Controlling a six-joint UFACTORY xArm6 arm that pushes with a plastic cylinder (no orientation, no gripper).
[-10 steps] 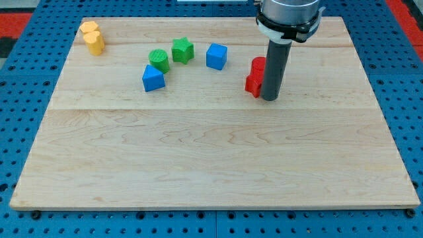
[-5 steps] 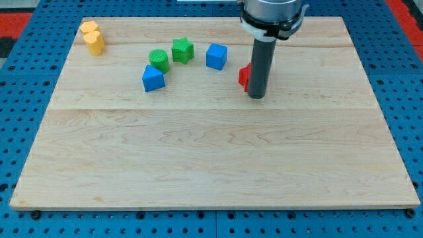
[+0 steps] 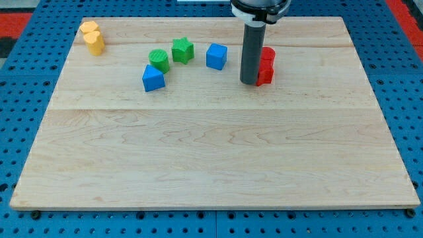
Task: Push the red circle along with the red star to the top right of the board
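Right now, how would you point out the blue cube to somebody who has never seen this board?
Start at the wooden board and look along its top part, where a dark rod stands with my tip beside two red blocks. Just to the view's left of the rod sits the blue cube, apart from it. Unlike the other blue block further left, it is square-sided, right of the green star.

Blocks counted on the board (image 3: 211,165): eight in total. Two red: red circle (image 3: 268,54) and red star (image 3: 265,74). Two blue: blue cube (image 3: 216,56), blue block (image 3: 153,79); two green: green star (image 3: 182,50), green circle (image 3: 158,60); two yellow blocks (image 3: 93,37).
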